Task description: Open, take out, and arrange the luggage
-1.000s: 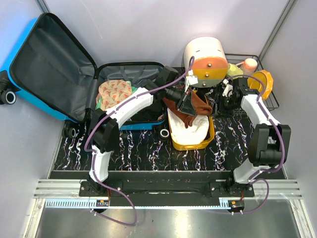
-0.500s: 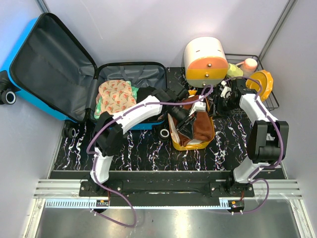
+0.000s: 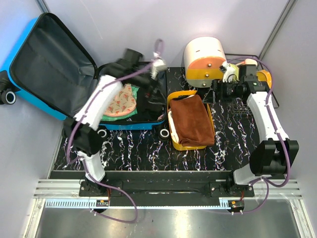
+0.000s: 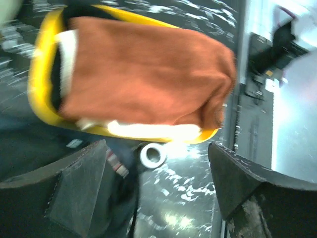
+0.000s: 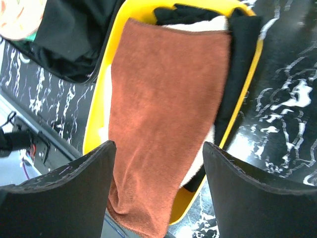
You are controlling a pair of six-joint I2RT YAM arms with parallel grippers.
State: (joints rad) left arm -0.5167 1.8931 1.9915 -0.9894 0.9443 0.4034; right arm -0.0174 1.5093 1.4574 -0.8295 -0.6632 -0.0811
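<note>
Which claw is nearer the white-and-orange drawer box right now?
Right. The right claw sits close by the drawer box, at its near right side; the left claw is well off to its left, above the open luggage.

- A robot test cell in a lab, not a home: plain pale panel walls (image 3: 163, 29) close in a small booth on three sides.
- The left arm (image 3: 101, 106) and right arm (image 3: 265, 119) are bolted to an aluminium rail (image 3: 59, 190) at the near edge.
- Purple cables (image 3: 132, 208) loop from the bases, beside a black marbled tabletop (image 3: 133, 148).
</note>
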